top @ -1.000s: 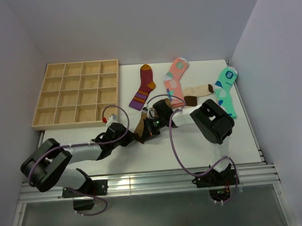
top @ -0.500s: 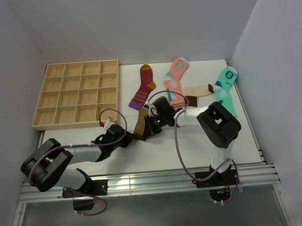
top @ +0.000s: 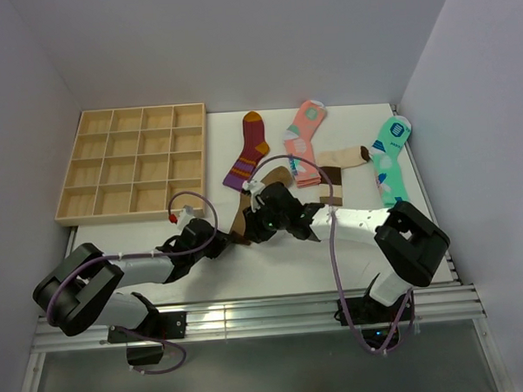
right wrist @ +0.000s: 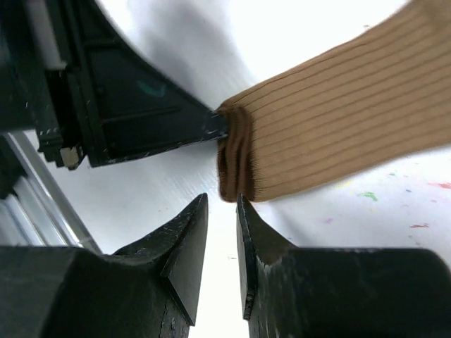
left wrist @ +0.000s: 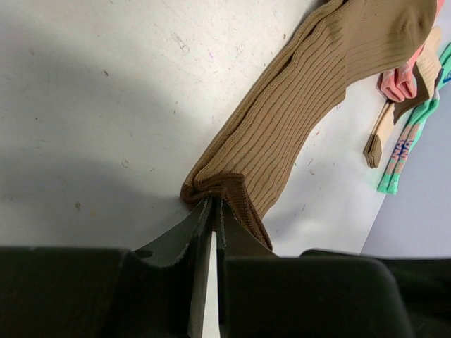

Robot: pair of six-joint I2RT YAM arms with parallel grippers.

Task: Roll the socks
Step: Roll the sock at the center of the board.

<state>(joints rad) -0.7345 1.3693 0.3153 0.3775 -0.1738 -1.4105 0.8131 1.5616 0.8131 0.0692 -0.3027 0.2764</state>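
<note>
The plain brown sock (top: 243, 212) lies stretched across the table's middle, its ribbed leg (left wrist: 296, 105) running away up to the right. My left gripper (top: 231, 238) is shut on its darker cuff (left wrist: 211, 189), which bunches at the fingertips (left wrist: 215, 204). From the other side my right gripper (top: 248, 229) faces the same cuff (right wrist: 236, 162). Its jaws (right wrist: 222, 204) stand a little open with nothing between them, the tips just short of the cuff's edge. The beige sock (top: 340, 159) with dark toe and band lies at the back right, untouched.
A wooden tray (top: 132, 216) of compartments stands at the back left. A maroon striped sock (top: 249, 153), a pink sock (top: 304, 138) and a mint-green sock (top: 390, 156) lie along the back. Walls close in on the left, back and right.
My right gripper has opened. Its arm has swung out to the right. The left gripper kept its grip and hardly moved.
</note>
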